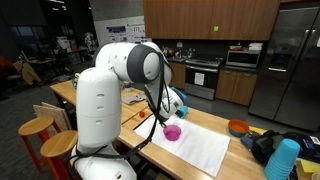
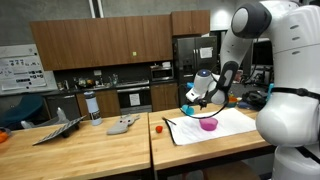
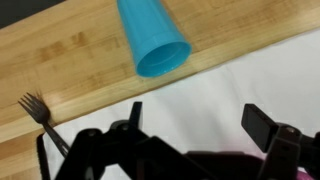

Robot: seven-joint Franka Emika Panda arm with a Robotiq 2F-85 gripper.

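Two fingers (image 3: pixel 262 122) stand spread wide, empty, above and to one side of the small pink plastic bowl (image 1: pixel 172 132) on the white cloth (image 1: pixel 205 150); centring over its rim before descending seems wise.

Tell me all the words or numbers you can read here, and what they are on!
None can be read.
White wall poster: print too small and blurred to read.
Papers pinned on the far wall: also too small to read.
Blue plastic cup: no writing shows on it.
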